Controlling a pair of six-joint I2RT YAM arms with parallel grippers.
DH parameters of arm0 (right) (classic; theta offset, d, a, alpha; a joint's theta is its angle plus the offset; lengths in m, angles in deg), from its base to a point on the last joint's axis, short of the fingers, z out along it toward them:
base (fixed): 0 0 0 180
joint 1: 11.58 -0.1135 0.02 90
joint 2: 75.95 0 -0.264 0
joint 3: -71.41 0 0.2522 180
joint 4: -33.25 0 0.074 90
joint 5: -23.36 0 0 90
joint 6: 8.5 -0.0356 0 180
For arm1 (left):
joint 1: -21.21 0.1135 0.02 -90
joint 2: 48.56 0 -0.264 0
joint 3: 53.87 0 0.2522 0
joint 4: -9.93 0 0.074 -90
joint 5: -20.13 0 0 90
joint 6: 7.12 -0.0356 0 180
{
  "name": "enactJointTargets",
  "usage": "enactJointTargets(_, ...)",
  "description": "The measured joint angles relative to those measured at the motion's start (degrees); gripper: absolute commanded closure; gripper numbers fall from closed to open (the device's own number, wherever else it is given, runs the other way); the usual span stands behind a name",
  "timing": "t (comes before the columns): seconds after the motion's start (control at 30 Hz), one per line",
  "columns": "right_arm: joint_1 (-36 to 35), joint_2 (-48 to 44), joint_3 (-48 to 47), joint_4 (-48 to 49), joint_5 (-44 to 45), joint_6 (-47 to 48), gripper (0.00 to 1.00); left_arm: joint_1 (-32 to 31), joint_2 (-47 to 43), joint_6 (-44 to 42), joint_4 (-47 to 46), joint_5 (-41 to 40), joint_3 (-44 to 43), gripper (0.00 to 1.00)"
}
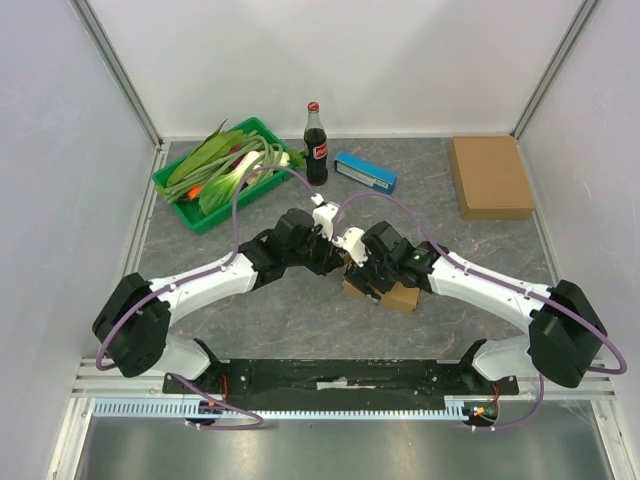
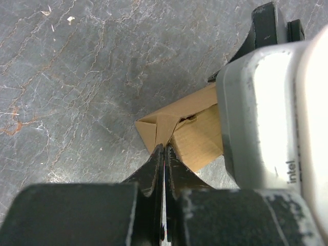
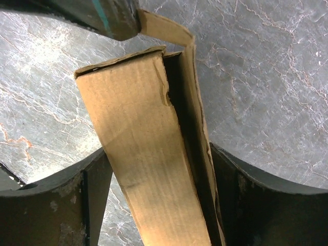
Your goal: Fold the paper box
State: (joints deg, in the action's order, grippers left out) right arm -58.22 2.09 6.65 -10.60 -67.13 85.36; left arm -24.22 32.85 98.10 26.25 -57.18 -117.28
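We note the box [image 1: 398, 297] near the centre of the table [image 1: 280, 320]. The right gripper [image 3: 159, 159] straddles it, fingers wide and pressing both long sides. The left gripper [image 2: 164, 149] has its fingers squeezed together, tips at the folded corner flap [image 2: 156, 125]; whether they pinch paper we cannot tell.

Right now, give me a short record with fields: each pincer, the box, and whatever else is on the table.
left pincer: shut, pinching the end flap of the paper box
right pincer: clamped around the box body, one finger on each side
paper box: partly folded, end flap not tucked in
behind the arms: green tray of vegetables, cola bottle, blue packet, flat cardboard piece
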Motion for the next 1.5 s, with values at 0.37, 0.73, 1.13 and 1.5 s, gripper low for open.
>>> enactJointTargets(0.37, -0.6, -2.2, 1.2, 0.5, 0.3, 1.2, 0.11, -0.3, 0.0, 0.4, 4.7, 0.4, -3.3, 0.98)
enactJointTargets(0.73, -0.7, -1.4, 1.4, 1.6, -1.7, 2.4, 0.32, -0.1, -1.0, 3.3, 7.6, 1.5, -3.4, 0.98)
enactJointTargets(1.13, -0.1, -0.8, 0.7, 2.3, -4.0, 3.3, 0.35, 0.1, -0.9, 12.3, 11.0, 1.5, -5.7, 0.98)
enactJointTargets(1.5, 0.3, -0.1, 0.2, 2.0, -5.2, 4.3, 0.37, 0.4, -0.5, 15.4, 11.2, 2.2, -5.7, 0.98)
